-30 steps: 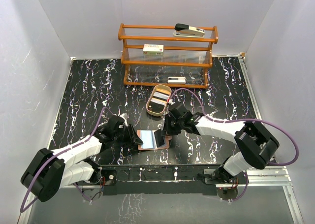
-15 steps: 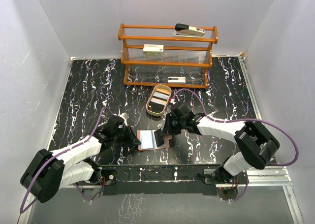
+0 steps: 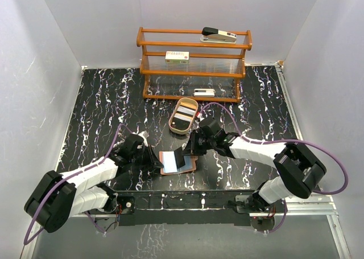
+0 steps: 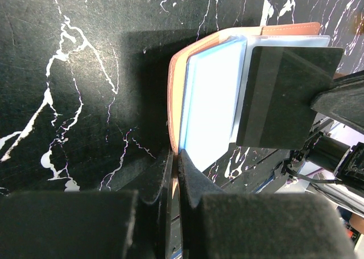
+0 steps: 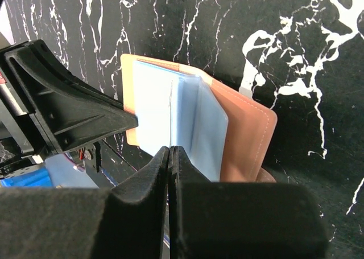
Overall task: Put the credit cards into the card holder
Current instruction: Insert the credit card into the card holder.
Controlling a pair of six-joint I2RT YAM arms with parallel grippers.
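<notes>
The card holder [image 3: 177,161] lies open on the black marble table, reddish-brown leather outside, bluish glossy pockets [image 4: 210,105] inside. My left gripper [image 3: 156,160] is shut on the edge of its left leather flap [image 4: 174,122], with the leather pinched between the jaws [image 4: 176,156]. My right gripper [image 3: 185,154] is shut on a thin black card, holding it raised above the open holder [image 5: 250,139]; its jaws [image 5: 170,151] meet on that card. The other credit cards [image 3: 183,118], light and dark, lie in an oval tin behind the holder.
The tan oval tin [image 3: 174,128] stands just behind the holder. A wooden rack [image 3: 193,71] at the back carries a stapler [image 3: 219,35] and white boxes [image 3: 177,56] [image 3: 203,92]. White walls close in on three sides.
My left gripper has shut on the holder's left flap. My right gripper has shifted slightly left, moving the black card further over the holder.
</notes>
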